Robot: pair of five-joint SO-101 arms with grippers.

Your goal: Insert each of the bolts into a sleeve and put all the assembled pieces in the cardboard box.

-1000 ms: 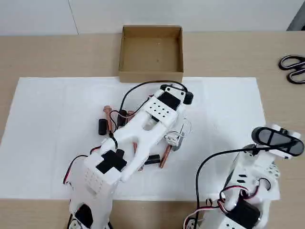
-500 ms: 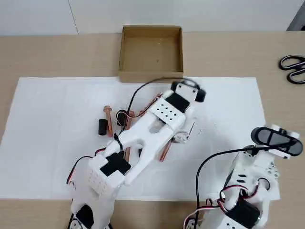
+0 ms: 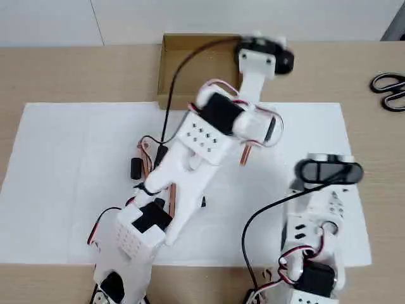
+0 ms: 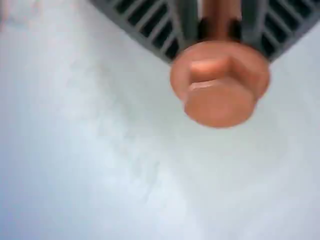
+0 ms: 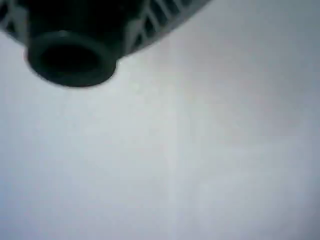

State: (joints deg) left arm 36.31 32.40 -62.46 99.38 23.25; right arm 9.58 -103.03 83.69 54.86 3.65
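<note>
Clamps a bolt point(image 4: 220, 82) in the left gripper point(image 4: 218, 22) and a sleeve point(image 5: 70, 57) in the right gripper point(image 5: 75, 22), not yet joined, with the cardboard box point(image 3: 196, 76) seemingly bare and other bolts point(image 3: 145, 158) loose.

Bright, even overhead light is covering the table point(image 3: 63, 69). Soft shadows are falling on the white sheet point(image 3: 63, 158). The bolt point(image 4: 220, 85) is catching a mild sheen.

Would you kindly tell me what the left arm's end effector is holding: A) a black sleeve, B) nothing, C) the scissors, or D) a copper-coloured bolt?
D: in the left wrist view, the left end effector is shut on the shaft of a copper-coloured bolt, whose head faces the camera.
</note>
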